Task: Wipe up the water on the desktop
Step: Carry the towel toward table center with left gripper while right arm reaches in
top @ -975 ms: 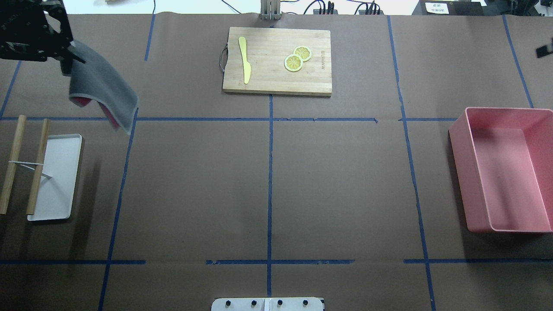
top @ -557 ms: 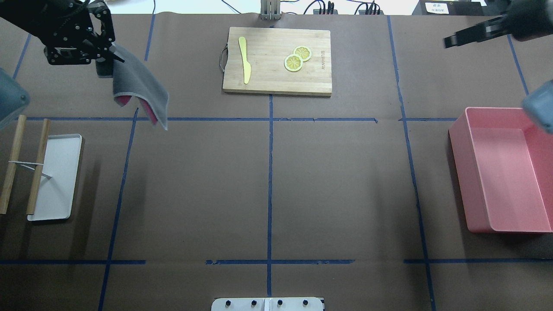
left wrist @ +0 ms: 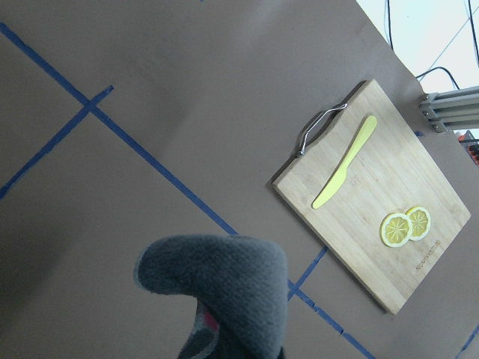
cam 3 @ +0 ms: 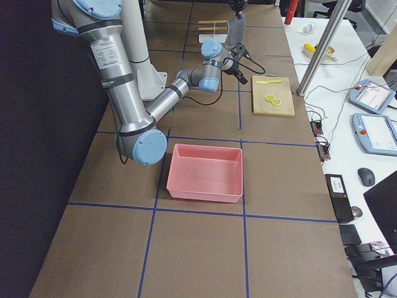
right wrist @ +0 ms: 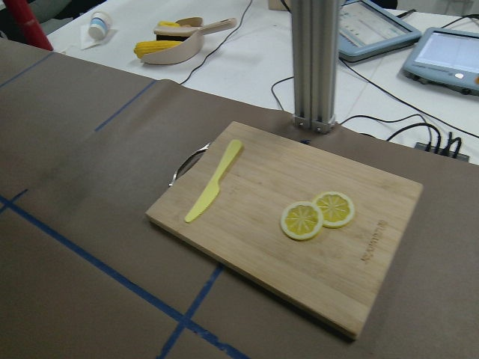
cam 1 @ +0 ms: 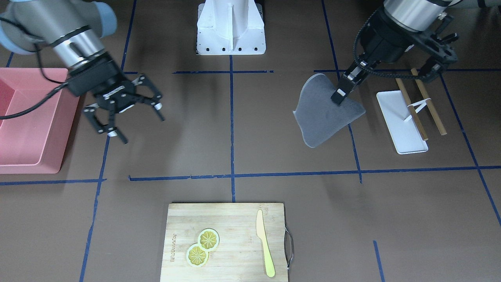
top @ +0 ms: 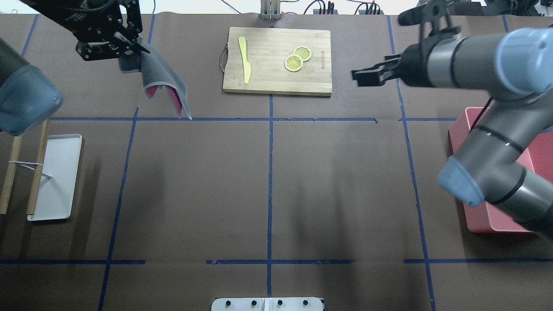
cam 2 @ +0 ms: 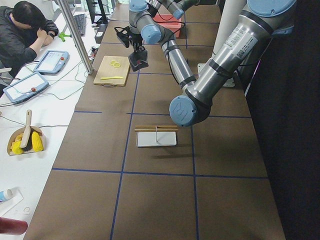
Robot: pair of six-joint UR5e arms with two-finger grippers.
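The tabletop is a wide dark-brown surface crossed by blue tape lines, and it carries a cutting board, a tray and a bin. I cannot make out any wet patch on it in these views

The left arm is held above the far left part of the tabletop. Its jaws are closed tight on the upper edge of a grey cloth. The cloth hangs free from them in a loose fold, clear of the surface. A pink underside shows in the overhead view, with the lowest corner over a blue tape line. From the left wrist camera the cloth fills the lower middle of the picture, with the tabletop below it

The right arm reaches out over the right side. Its jaws are spread wide and hold nothing, hovering above bare tabletop just beside a pink bin

A bamboo cutting board lies at the far middle edge. On it are a yellow knife and two lemon slices that overlap one another. The cloth hangs to the left of the board, apart from it

A white tray sits at the left end, well apart from the cloth. Two wooden sticks lie along the tray's outer edge
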